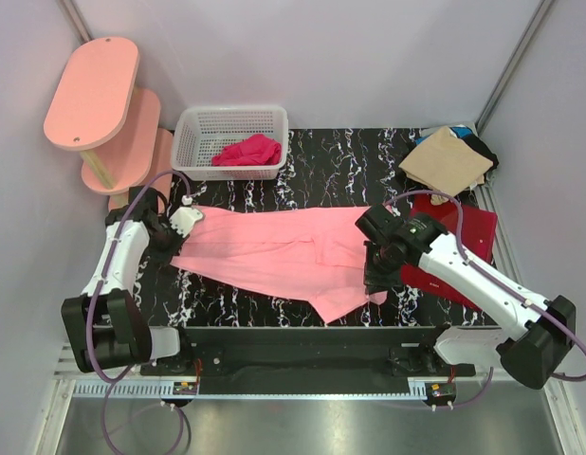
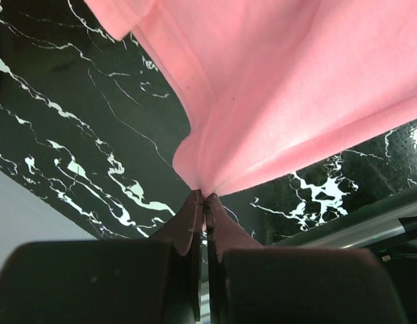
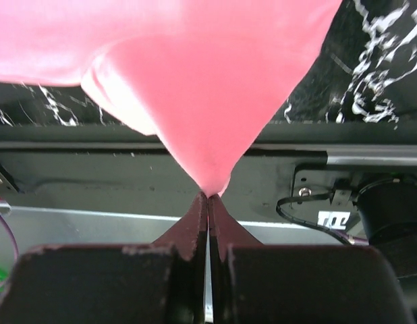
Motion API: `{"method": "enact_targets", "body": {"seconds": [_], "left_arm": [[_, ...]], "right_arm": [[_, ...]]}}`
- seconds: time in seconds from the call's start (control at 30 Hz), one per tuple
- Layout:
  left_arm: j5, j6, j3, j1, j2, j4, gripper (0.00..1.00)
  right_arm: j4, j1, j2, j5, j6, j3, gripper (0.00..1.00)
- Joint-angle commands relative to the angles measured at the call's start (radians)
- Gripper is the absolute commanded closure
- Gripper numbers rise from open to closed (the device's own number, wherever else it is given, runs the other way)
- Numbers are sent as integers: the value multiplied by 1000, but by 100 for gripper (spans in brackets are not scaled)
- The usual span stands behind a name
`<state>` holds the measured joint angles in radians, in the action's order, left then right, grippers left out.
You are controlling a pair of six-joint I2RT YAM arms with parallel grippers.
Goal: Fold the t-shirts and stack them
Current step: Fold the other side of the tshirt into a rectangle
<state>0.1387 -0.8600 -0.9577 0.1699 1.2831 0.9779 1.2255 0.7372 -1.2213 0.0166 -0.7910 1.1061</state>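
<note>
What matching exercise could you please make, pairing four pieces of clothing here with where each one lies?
Things:
1. salmon-pink t-shirt
2. crimson garment
3. tan t-shirt
4. dark red t-shirt

Places:
A. flat beneath the right arm
B. in the white basket
C. pinched by the left claw and right claw
D. on a black garment, far right corner

Pairs: 1-C; 2-B; 3-D; 4-A
</note>
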Motion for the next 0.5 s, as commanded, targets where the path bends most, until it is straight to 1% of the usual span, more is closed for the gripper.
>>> {"method": "enact_targets", "body": {"seconds": [0.0,0.13,0.23,0.4,0.47], "left_arm": [[2,7,-53,3,31,-16,100],[-5,4,-59,6,41,-19,100],[-11,1,-50,5,24,-18,100],[-30,-16,-6,5,-14,-16,100],[-30,-19,22,5,-37,-15,100]], "right_arm": [[-3,-51,-1,-66,42,81,100],[28,-97,3,-73,68,129,100],[81,-98,22,-70,76,169,100],[153,-98,85,-20,73,112,100],[172,-98,118,37,67,69,100]]}}
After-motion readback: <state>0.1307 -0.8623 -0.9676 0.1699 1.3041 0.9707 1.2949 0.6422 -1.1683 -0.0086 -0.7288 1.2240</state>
